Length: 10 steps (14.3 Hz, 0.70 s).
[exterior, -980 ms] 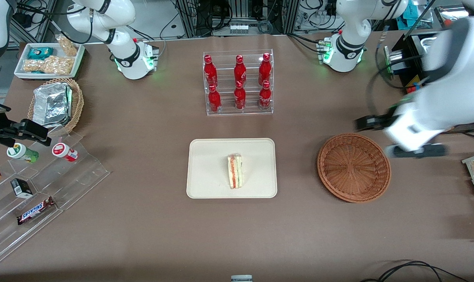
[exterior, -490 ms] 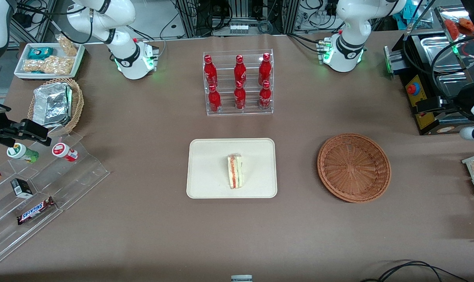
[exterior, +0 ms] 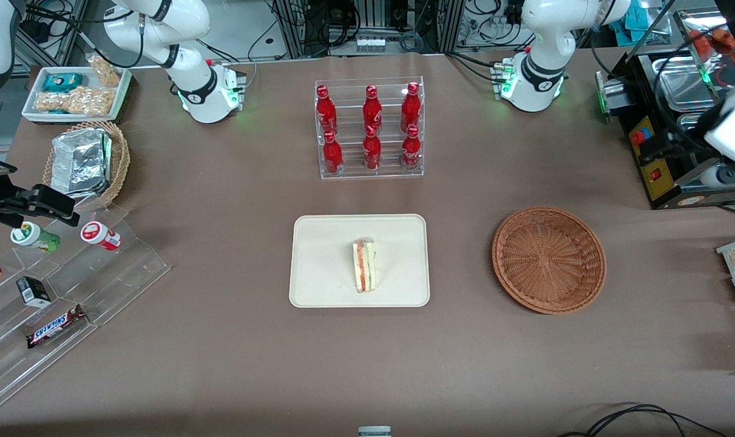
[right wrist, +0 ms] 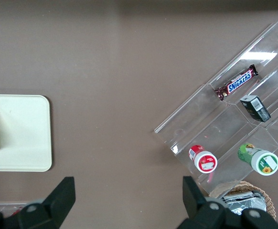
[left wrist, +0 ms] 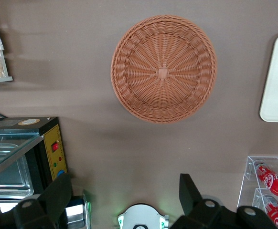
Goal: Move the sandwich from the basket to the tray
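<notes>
We see the brown counter (exterior: 221, 364) spread wide beneath everything, matte and smooth. The working left arm (exterior: 731, 124) is raised at its own end of the counter, above a black and steel appliance (exterior: 664, 152), and its white base and shoulder and a white segment near the gripper show in the front view. From the wrist camera we look straight down, so the gripper (left wrist: 124, 198) hangs high over the counter, well apart from the basket and farther from the front camera than it. Its two dark fingers (left wrist: 189, 191) stand spread wide with nothing between them.

The tray (exterior: 318, 267) comes next: a flat cream-beige rectangle with rounded corners and a low rim, lying mid-counter. Farther from the front camera than the tray stands a clear acrylic rack (exterior: 370, 130) holding six red bottles (exterior: 372, 109) in two rows. The basket (exterior: 549, 260) sits beside the tray toward the working arm's end, round, shallow, reddish-brown woven wicker with spokes radiating from its centre; we see nothing in it. Toward the parked arm's end, a stepped clear display (exterior: 70, 303) carries a Snickers bar (exterior: 54, 326) and small jars.

The sandwich (exterior: 365, 264) lies on the tray, a triangular wedge of white bread with red-orange and green layers showing along its edge.
</notes>
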Available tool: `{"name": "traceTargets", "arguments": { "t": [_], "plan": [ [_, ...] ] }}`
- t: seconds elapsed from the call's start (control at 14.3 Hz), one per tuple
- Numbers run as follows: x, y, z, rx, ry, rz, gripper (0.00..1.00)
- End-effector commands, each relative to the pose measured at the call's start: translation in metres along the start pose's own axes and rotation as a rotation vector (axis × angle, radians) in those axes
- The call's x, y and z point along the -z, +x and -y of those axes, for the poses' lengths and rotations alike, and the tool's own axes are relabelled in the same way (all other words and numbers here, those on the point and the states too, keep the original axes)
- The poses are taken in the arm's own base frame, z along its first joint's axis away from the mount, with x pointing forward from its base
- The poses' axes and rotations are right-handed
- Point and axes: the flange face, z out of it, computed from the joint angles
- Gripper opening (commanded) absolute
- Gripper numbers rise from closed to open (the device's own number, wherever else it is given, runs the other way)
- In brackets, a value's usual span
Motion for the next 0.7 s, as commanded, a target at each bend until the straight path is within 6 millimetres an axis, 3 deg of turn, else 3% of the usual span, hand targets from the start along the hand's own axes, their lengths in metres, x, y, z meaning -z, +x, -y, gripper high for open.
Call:
{"name": "traceTargets", "arguments": {
  "t": [0.0,0.49,0.63],
  "plan": [
    [0.013,-0.020,-0.015,-0.008,0.046,0.018,1.00],
    [0.026,-0.017,-0.015,0.013,-0.013,-0.025,1.00],
    [0.028,-0.014,-0.018,0.115,-0.019,-0.058,1.00]
  ]
}}
